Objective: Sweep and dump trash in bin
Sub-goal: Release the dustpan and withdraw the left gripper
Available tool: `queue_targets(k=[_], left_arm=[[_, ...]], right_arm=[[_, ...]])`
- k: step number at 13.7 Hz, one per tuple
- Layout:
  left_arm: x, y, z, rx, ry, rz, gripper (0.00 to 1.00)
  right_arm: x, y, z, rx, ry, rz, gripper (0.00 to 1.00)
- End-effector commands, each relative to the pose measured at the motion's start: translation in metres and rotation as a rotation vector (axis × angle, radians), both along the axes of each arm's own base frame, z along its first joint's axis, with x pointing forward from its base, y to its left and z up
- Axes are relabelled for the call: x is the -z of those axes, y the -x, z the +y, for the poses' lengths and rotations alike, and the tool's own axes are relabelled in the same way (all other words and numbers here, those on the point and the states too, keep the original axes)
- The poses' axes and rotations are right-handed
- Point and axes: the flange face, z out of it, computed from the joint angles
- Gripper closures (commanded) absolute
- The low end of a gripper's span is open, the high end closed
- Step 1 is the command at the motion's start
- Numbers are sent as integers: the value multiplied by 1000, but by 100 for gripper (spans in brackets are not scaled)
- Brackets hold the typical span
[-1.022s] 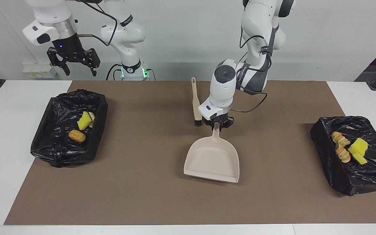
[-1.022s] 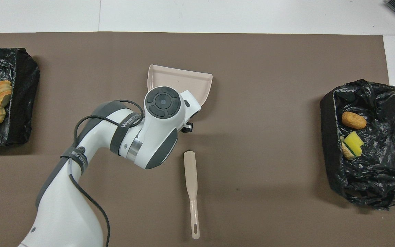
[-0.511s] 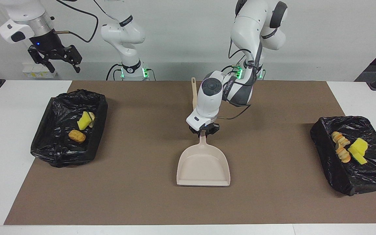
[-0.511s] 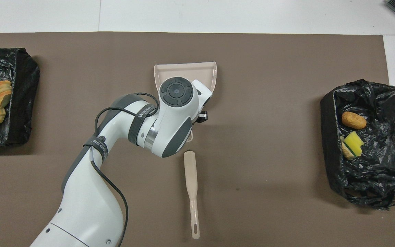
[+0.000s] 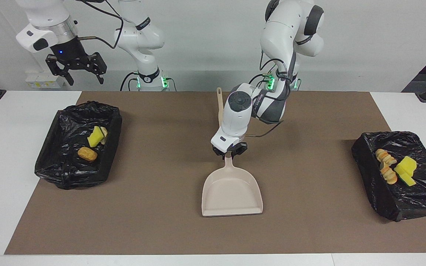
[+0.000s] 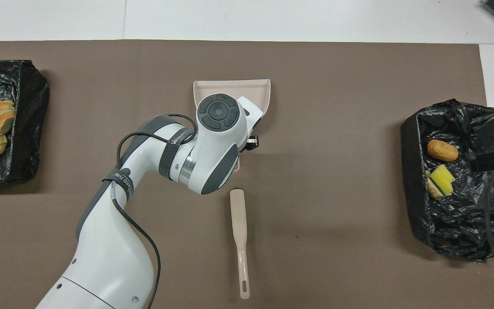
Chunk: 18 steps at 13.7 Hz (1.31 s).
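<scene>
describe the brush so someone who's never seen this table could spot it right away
Start at the brown mat covering the table's middle and find the beige plastic dustpan at its centre. Just nearer the robots lies the slim beige brush, partly hidden by the left arm in the facing view. Unlike the broad dustpan, it is a narrow stick with dark bristles.

You see the left arm's white wrist covering the handle of the beige plastic dustpan (image 6: 231, 86), which lies flat on the brown mat (image 6: 337, 107). Just robot-ward of that wrist lies the slim beige brush (image 6: 239, 227); black-lined bins (image 6: 410, 150) hold yellow sponge and orange-brown scraps (image 6: 442, 150).
</scene>
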Motion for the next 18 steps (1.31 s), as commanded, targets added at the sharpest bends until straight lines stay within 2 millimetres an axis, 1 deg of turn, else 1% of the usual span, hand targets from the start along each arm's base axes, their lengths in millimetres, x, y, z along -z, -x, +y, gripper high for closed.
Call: queue_targets(k=[1,2,3,4,5,7,8,9,10,11,12,13,14,15,16,17,18], left_arm=[[-35,-18,30,44,22,-51,0],[-55,-21,55,46,26,-55,0],[-76,-13,71,73,28,-51,0],[-88,-2,82,103,21,-35,0],[-101,1,107,96,16,-28,0],[-123,6,165,136,11,-37,0],[-135,9,198,158,12,-34,0],[-154,9,232,169,15,-44,0],[-166,7,266,178,13,-37,0],[-178,4,301,214,5,-49,0],[-184,0,325,236,-1,-63,0],[-189,-3,350,219,-7,-60,0],[-199,-5,375,222,-59,-66,0],[-218,-11,396,269,-109,-91,0],[-233,-12,410,285,-115,-96,0],[-251,-12,418,269,-114,-99,0],[-260,-14,420,266,-111,-82,0]], right_arm=[[2,4,-1,31,-11,-8,0],[2,3,-1,37,-13,-11,0],[3,1,0,41,-12,-4,0],[0,0,0,43,-10,-2,0],[2,-2,0,43,-9,0,0],[4,-2,0,44,8,-8,0],[6,0,0,59,8,-4,0],[9,4,0,76,6,4,0],[12,9,5,82,6,11,0],[13,10,19,77,7,12,0],[12,10,20,92,8,10,0],[12,9,19,94,8,8,0],[13,8,14,105,6,10,0],[12,7,11,112,-9,11,0],[11,7,10,110,-11,8,0],[10,7,11,109,-9,6,0],[10,7,12,106,-9,6,0]])
